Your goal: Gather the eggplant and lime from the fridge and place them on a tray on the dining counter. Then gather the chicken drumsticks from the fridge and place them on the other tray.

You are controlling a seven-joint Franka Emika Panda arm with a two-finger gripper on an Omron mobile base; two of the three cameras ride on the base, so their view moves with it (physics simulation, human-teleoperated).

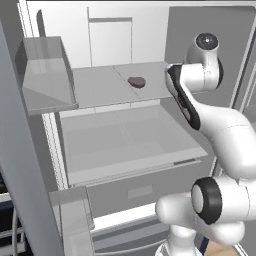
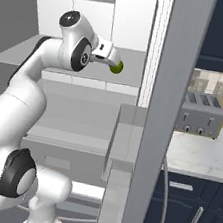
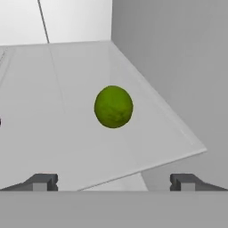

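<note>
Pincer first: its two dark fingertips stand spread as wide as they go at the bottom of the hand view, with nothing between them. It faces the lime and stays short of it.

From there, largest to smallest. An open fridge takes up the middle of both base views, with pale walls and a grey inside. Its door stands open at the right, edge-on in the right base view, and a door bin hangs low on it. At the left, a clear door bin juts out at shelf height. The white arm rises from the near side and bends into the fridge at the level of the upper shelf. Below that shelf sits a wide drawer, its top pale and translucent.

On the right, outside the fridge, a bench with a light marbled top runs over dark blue cabinets, and a grey toaster stands on it near the wall.

A small dark purple-brown lump, too small to name with certainty, lies on the upper shelf toward the middle. The lime lies on the same shelf near its right edge, close to the right wall, green and round, just beyond the hand in the right base view.
</note>
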